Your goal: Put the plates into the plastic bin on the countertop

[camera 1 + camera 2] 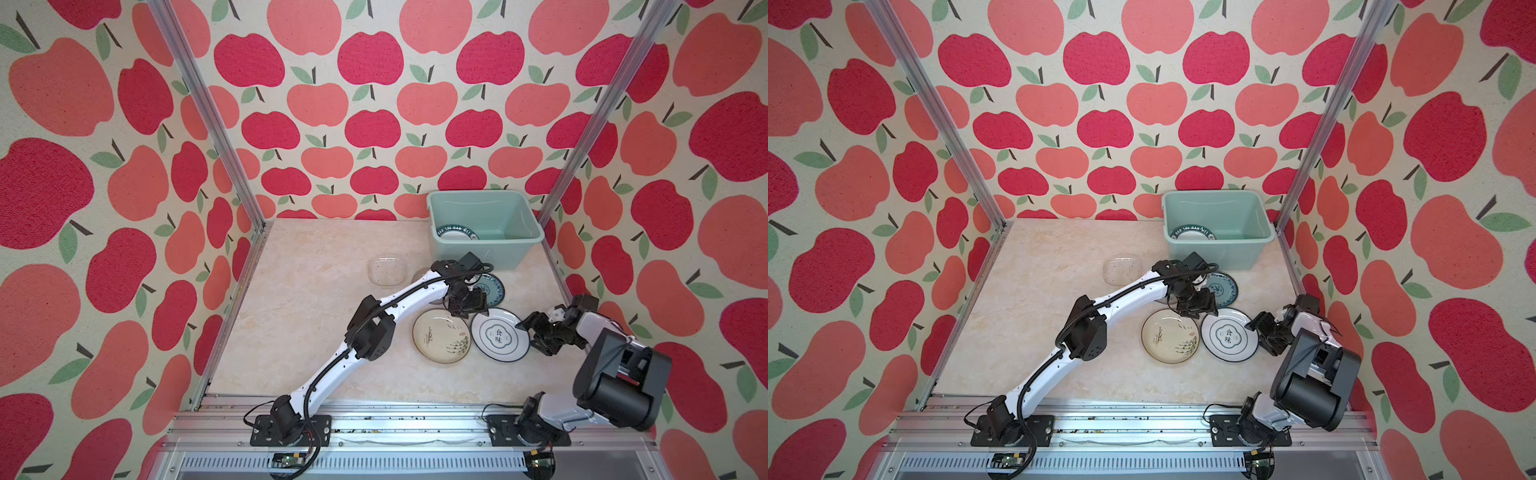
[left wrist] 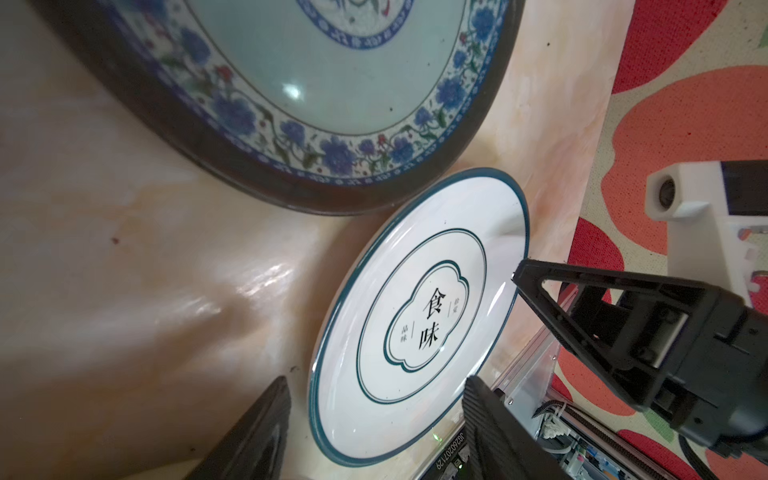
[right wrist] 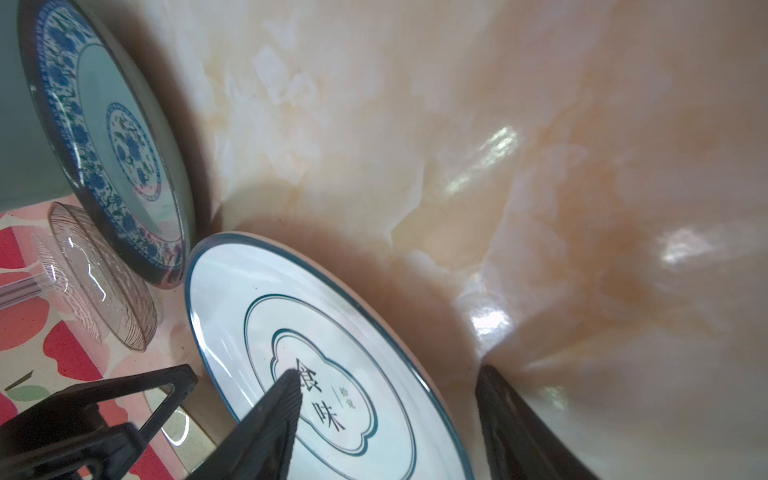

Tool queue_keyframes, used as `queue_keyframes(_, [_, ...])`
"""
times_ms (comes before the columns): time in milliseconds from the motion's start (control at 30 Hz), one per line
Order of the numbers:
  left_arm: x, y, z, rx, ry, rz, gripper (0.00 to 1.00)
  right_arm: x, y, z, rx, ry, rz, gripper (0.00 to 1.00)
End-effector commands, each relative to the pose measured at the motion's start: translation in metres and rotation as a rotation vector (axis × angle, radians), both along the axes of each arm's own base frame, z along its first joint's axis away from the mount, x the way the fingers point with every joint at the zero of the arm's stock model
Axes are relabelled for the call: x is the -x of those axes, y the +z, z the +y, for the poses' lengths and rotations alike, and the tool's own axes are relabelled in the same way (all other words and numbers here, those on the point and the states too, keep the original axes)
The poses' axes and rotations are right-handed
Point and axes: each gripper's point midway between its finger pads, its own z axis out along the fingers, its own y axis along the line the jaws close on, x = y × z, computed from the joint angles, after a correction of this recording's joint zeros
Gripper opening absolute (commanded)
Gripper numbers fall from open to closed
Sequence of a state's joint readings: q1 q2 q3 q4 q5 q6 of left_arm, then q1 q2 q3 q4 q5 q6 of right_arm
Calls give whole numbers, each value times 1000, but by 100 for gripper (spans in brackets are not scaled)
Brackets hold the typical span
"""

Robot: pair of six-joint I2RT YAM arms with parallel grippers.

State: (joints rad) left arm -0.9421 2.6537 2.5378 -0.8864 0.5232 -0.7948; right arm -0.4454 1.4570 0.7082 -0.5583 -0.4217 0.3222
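The mint-green plastic bin stands at the back right of the countertop, and a plate with a dark lettered rim lies in it. In front of it lie a teal patterned plate, a cream ink-drawn plate and a white plate with a blue rim. My left gripper hangs open over the far edges of the cream and white plates, holding nothing. My right gripper is open astride the white plate's right rim, one finger just inside it and one outside it.
A clear glass dish sits left of the teal plate. Another glass dish shows beyond the teal plate in the right wrist view. Aluminium rails and apple-print walls close in the countertop.
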Motion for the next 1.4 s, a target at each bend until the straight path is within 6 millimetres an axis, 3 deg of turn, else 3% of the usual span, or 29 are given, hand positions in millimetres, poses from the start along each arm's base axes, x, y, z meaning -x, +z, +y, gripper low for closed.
queue_keyframes(0, [0,-3,0,5,7,21,68,19,-14,17,-60,38,51,70])
queue_keyframes(500, [3,-26,-5,18,16,116,67,14,1,20,-99,52,-12,64])
queue_keyframes(933, [4,-29,-6,26,13,135,67,0,21,28,-174,46,-103,53])
queue_keyframes(1200, [4,-29,-6,28,13,136,67,-2,24,36,-218,56,-142,41])
queue_keyframes(1367, [5,-29,-6,24,12,138,67,-3,24,35,-212,54,-144,23])
